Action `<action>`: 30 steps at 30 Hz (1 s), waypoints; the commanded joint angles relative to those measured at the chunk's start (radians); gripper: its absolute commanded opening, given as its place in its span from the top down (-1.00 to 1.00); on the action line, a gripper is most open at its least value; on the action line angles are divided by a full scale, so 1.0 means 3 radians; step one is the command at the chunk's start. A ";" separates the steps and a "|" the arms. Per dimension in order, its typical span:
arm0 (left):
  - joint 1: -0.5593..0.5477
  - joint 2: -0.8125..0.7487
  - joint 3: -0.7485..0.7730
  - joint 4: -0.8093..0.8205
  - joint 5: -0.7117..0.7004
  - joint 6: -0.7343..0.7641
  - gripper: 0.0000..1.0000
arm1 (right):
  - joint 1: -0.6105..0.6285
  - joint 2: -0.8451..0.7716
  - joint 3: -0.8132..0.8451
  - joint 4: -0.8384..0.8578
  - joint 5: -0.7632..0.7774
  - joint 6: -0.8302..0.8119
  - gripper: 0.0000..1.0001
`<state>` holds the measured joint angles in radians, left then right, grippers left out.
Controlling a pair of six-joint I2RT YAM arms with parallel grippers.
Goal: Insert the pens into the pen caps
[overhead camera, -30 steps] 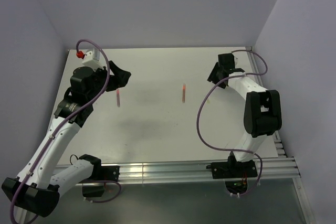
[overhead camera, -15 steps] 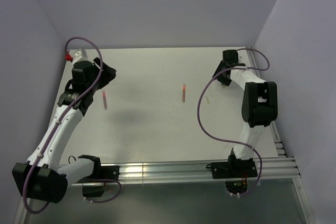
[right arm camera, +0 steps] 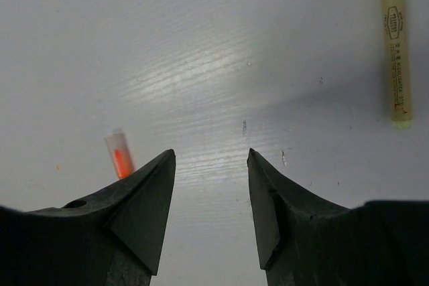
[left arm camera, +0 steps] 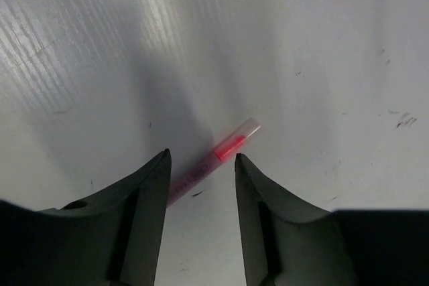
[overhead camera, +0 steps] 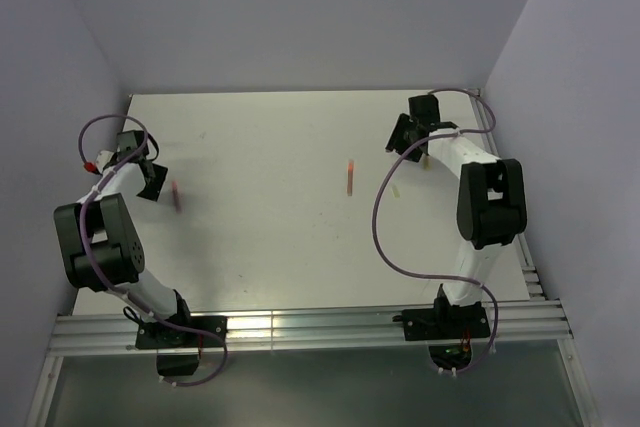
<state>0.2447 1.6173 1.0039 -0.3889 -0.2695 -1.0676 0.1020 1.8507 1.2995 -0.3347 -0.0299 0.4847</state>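
Observation:
A red pen (left arm camera: 201,172) with a clear tip lies slanted on the white table (left arm camera: 322,65), just under the tips of my left gripper (left arm camera: 202,155). Its lower end is hidden behind the left finger, and the jaws stand apart without touching it. From above, this pen (overhead camera: 176,195) lies beside the left gripper (overhead camera: 152,182) at the far left. A second red pen (overhead camera: 349,177) lies mid-table. My right gripper (right arm camera: 211,153) is open over bare table. The second pen's clear tip lies just left of it, and a yellow pen (right arm camera: 395,51) lies at the upper right.
A small pale yellow-green cap (overhead camera: 397,190) lies on the table below the right gripper (overhead camera: 400,137). Purple walls close in the left, back and right sides. An aluminium rail (overhead camera: 300,327) runs along the near edge, and cables loop off both arms.
The left arm has folded back to the far left, its jaws narrowing. The red pen beside it now lies further left. The right gripper has shifted slightly.

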 commanded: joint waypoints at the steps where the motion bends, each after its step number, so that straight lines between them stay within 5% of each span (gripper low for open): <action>1: -0.0018 0.0126 0.0080 0.0029 -0.0160 -0.0235 0.10 | -0.0018 -0.0238 -0.0037 0.0170 -0.0115 -0.0041 -0.10; 17: -0.0232 0.0387 -0.0120 0.0192 0.0050 -0.0563 0.51 | -0.0013 -0.0386 -0.0108 0.0221 -0.0222 -0.0035 -0.10; 30: -0.0881 0.1220 0.0836 0.0141 0.0325 -0.0073 0.66 | -0.0023 -0.0401 -0.0123 0.0216 -0.0217 -0.0056 -0.10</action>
<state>0.0357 1.8973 1.1873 -0.3191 -0.2390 -1.1725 0.1001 1.7878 1.2675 -0.3012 -0.0982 0.4778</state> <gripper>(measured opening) 0.180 0.550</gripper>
